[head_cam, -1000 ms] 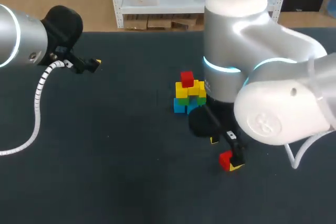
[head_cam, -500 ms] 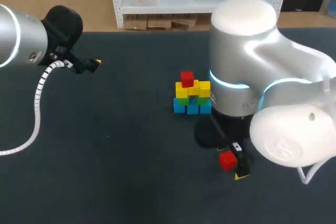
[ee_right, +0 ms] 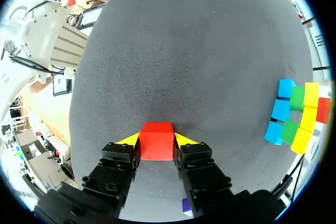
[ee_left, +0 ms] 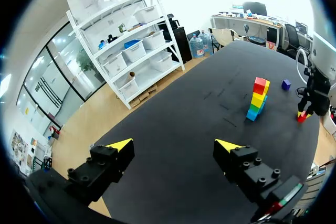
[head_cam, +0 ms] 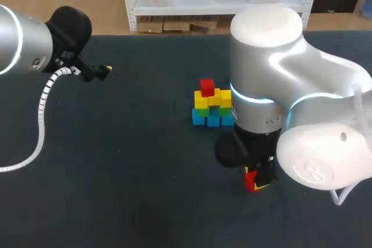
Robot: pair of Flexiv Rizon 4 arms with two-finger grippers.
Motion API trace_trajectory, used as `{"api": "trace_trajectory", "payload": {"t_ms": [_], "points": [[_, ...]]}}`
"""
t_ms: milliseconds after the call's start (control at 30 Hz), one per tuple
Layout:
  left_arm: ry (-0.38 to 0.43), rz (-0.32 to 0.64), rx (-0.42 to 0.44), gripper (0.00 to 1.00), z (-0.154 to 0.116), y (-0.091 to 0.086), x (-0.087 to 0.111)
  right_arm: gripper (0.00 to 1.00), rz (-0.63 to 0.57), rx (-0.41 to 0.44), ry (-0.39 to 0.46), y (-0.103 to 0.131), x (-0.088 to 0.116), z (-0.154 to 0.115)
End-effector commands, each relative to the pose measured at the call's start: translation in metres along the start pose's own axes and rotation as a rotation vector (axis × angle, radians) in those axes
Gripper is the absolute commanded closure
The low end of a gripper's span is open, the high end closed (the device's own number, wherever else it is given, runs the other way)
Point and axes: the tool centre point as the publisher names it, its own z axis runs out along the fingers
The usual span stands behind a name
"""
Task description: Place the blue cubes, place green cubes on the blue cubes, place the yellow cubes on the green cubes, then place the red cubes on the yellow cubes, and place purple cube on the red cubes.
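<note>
A stack of cubes [head_cam: 212,107] stands mid-table, with blue cubes at the bottom, then green, then yellow, and one red cube [head_cam: 207,87] on top. It also shows in the left wrist view [ee_left: 257,99] and beside the right gripper in its own view [ee_right: 296,116]. My right gripper [head_cam: 256,180] is low over the table in front of the stack. Its yellow-tipped fingers press both sides of a second red cube [ee_right: 156,140], which rests on the table. My left gripper [ee_left: 173,148] hangs open and empty at the far left [head_cam: 104,71]. A purple cube [ee_left: 286,84] lies to the right of the stack.
The dark table [head_cam: 128,172] stretches wide and bare to the left and front of the stack. My bulky right arm [head_cam: 279,91] stands just right of the stack and hides the table behind it in the head view.
My right gripper turned over the loose red cube and shut its fingers onto it. The left arm and the stack have not moved.
</note>
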Motion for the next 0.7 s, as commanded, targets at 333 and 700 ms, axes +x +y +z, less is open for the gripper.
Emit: {"api": "trace_trajectory", "payload": {"t_ms": [333, 700], "points": [[-0.003, 0.001, 0.004, 0.00, 0.001, 0.001, 0.000, 1.00, -0.066, 0.018, -0.085, 0.010, 0.013, -0.034], [-0.003, 0.001, 0.004, 0.00, 0.001, 0.001, 0.000, 1.00, 0.018, 0.071, -0.087, 0.018, 0.044, -0.092]]}}
